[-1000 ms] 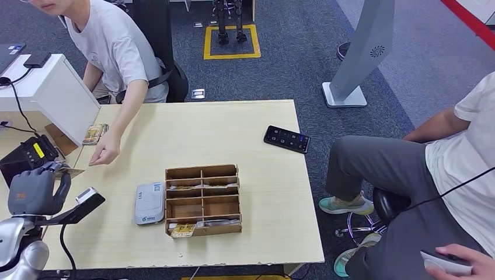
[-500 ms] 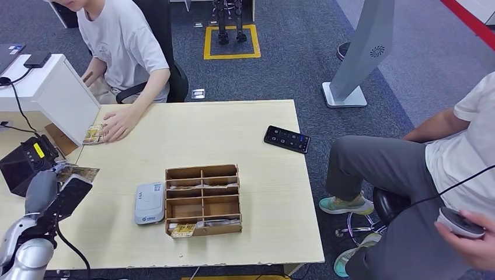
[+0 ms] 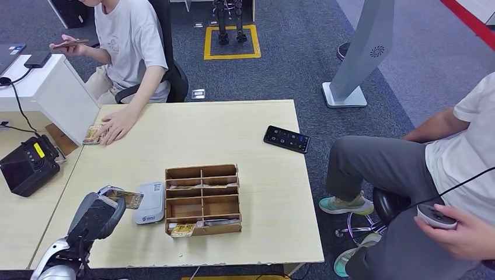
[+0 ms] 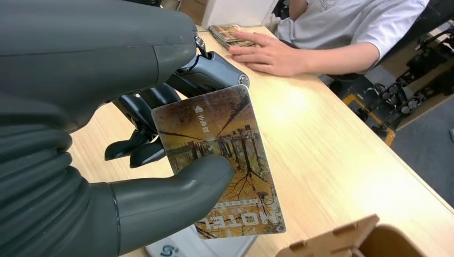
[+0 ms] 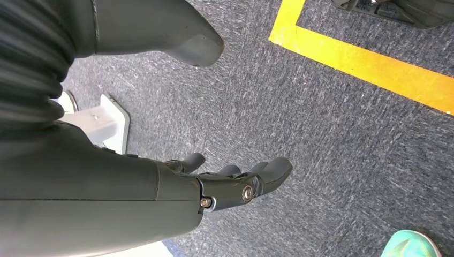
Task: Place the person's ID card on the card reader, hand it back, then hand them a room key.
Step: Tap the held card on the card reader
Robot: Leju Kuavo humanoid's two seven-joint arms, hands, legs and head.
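Here the left hand (image 3: pixel 96 214) pinches a card (image 3: pixel 124 198) between thumb (image 4: pixel 176 184) and fingers (image 4: pixel 144 115), the card held just above the table (image 3: pixel 257 175) beside the white card reader (image 3: pixel 149 202). The card's face shows a brownish picture with lettering, seen clearly in the left wrist view (image 4: pixel 225 163). The reader lies flat, touching the left side of a wooden tray (image 3: pixel 202 199) of compartments. A person (image 3: pixel 131 41) at the far left corner rests a hand (image 3: pixel 117 124) on a stack of cards (image 3: pixel 93 134). A phone (image 3: pixel 286 139) lies near the table's right edge. The right hand (image 5: pixel 230 184) hangs over carpet, fingers slightly curled and apart, holding nothing.
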